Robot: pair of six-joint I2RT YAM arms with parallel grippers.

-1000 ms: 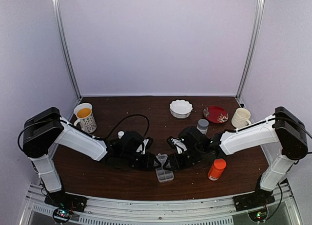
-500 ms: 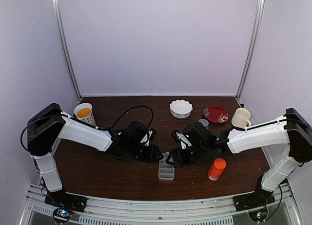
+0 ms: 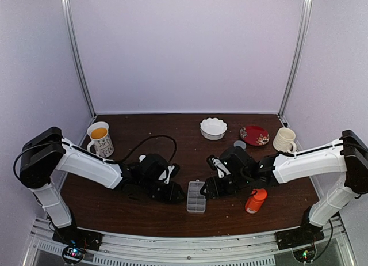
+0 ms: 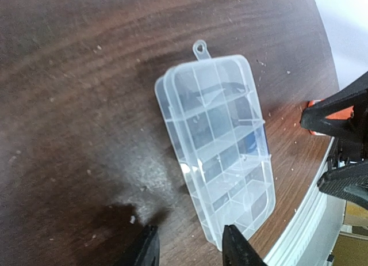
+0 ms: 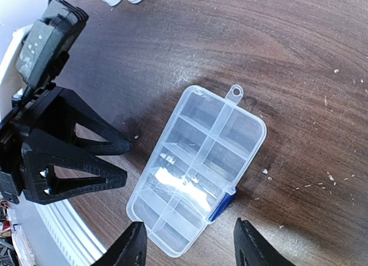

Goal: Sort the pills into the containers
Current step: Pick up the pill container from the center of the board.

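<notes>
On the dark wooden table (image 4: 69,105), a clear organizer box (image 4: 221,139) is laid flat just ahead of the left fingers (image 4: 237,250); pale specks (image 4: 99,47) are scattered beyond.

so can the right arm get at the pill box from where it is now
Probably yes. The right hand is open and hangs just over the near end of the pill box, with nothing between them. The left hand is close on the far side but apart from the box.

Dark wood bench (image 3: 144,125). White fluted bowl (image 3: 213,128) at back; red plate (image 3: 254,135) and cream mug (image 3: 284,139) right of bowl, patterned mug (image 3: 100,139) far left, orange bottle (image 3: 255,200) nearer-right.
</notes>
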